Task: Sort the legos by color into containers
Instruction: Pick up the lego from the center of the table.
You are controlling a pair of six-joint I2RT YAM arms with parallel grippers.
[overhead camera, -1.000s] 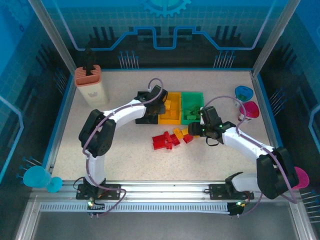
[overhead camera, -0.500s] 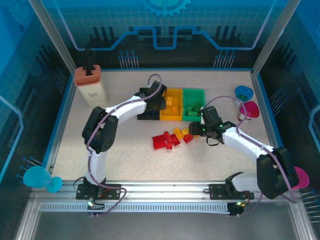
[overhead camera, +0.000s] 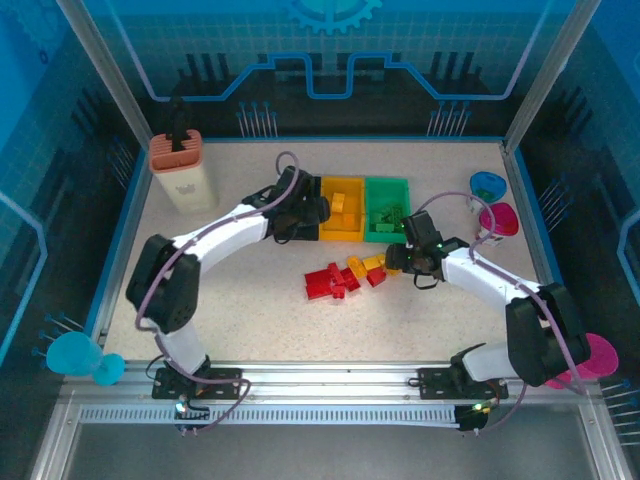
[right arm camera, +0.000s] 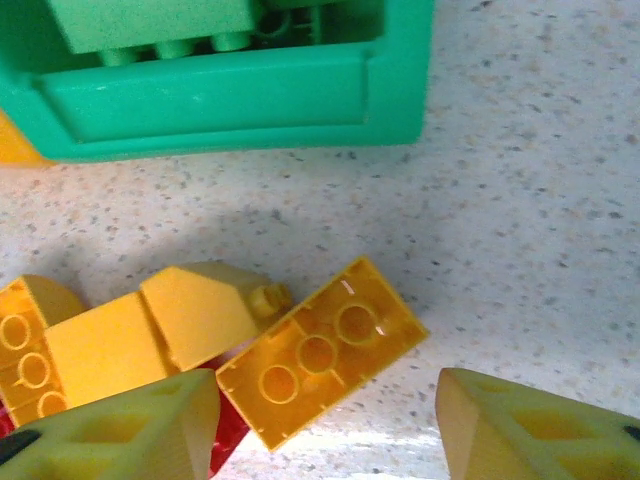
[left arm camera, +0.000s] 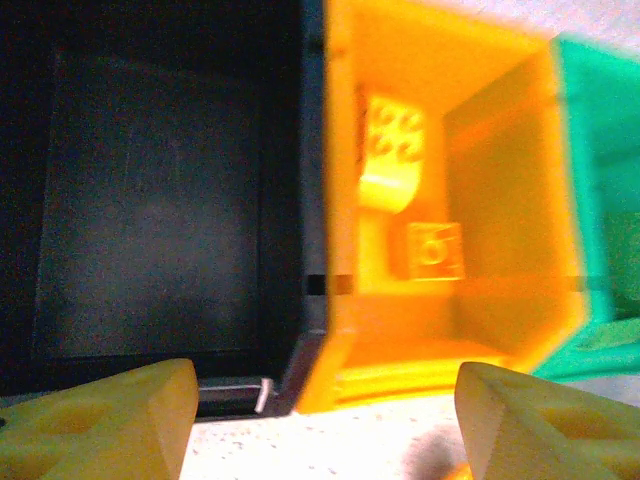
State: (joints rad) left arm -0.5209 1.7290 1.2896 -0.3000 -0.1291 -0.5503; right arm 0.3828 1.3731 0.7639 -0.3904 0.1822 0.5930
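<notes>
Left pincer hangs at the bottom of the left wrist frame, fingers spread wide, nothing between them. Straight ahead is the black bin, its dark floor in plain sight, its right wall touching the yellow bin, where two yellow bricks lie. The green bin peeks in at the right edge. Over to the right pincer: open too, low over a flat yellow brick on the surface, with a strip of bare surface up to the green bin's front wall. Green bricks lie inside. From above, the loose pile of red and yellow legos sits mid-frame, with wide bare surface at lower left and along the bottom edge.
</notes>
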